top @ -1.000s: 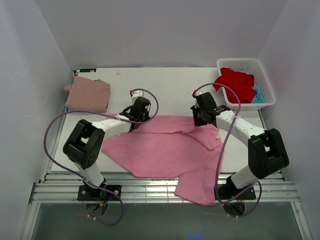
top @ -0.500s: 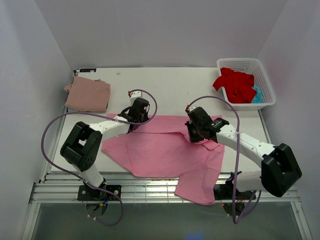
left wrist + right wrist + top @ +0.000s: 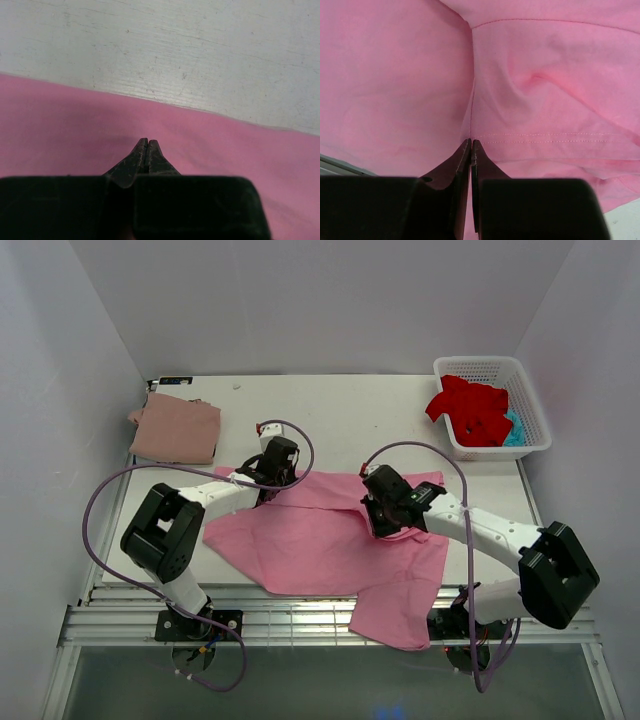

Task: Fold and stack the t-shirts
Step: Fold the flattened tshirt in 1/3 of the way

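Across the middle of the frame, on the white table [image 3: 340, 410], the bright pink t-shirt [image 3: 300, 545] lies spread, its long axis running left to right and one end drooping over the near edge at lower centre. At upper right the white basket [image 3: 480, 362] holds a red tee [image 3: 475, 405] and a teal one [image 3: 514, 430]; at upper left a dusty rose tee [image 3: 175, 430] sits folded. My right gripper [image 3: 470, 142] is fully closed with a crease of pink cloth running into its tips by a stitched hem, so I judge it has the fabric pinched. My left gripper [image 3: 146, 143] is closed too, its tips pressed on the shirt just inside its far edge; whether cloth sits between them I cannot tell. The unfolded body lies left of the right fingers, so the right arm is nearer for carrying that flap across.
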`<act>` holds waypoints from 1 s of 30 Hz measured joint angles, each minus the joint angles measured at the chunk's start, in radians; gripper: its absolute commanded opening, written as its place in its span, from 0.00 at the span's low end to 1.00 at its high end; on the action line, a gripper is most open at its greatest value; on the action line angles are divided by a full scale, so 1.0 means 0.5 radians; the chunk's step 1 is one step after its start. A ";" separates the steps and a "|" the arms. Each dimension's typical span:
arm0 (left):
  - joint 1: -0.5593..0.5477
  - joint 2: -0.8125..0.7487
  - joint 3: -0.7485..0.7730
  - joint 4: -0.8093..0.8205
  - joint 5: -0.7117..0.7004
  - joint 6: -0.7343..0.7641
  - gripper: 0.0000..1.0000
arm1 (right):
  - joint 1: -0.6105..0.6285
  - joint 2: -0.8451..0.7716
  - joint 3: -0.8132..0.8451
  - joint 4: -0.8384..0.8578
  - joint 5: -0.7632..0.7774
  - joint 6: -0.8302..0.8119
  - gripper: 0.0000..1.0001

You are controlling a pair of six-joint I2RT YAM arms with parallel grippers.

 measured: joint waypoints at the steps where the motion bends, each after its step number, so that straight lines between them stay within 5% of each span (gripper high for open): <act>1: 0.000 0.000 0.000 -0.004 0.000 0.000 0.00 | 0.018 0.016 0.000 -0.002 0.001 0.005 0.08; 3: 0.000 0.000 0.000 -0.005 0.000 0.000 0.00 | 0.055 0.050 0.000 -0.007 0.001 0.016 0.12; 5: 0.000 0.000 0.000 -0.005 0.000 0.001 0.00 | 0.087 0.083 0.000 -0.015 -0.001 0.035 0.30; 7: 0.000 0.000 0.000 -0.007 0.000 0.001 0.00 | 0.130 0.116 0.003 -0.041 0.008 0.057 0.37; 13: 0.000 0.000 0.000 -0.021 -0.019 0.008 0.00 | 0.279 0.113 0.118 -0.171 0.147 0.127 0.44; 15: 0.000 0.000 0.000 -0.027 -0.057 0.014 0.00 | 0.302 0.051 0.178 -0.200 0.232 0.153 0.40; 18: 0.000 0.000 0.000 -0.055 -0.136 0.026 0.00 | 0.288 -0.080 0.259 -0.222 0.446 0.159 0.08; 30: 0.163 0.095 0.033 -0.092 -0.333 0.101 0.00 | -0.449 0.228 0.344 0.002 0.803 -0.014 0.08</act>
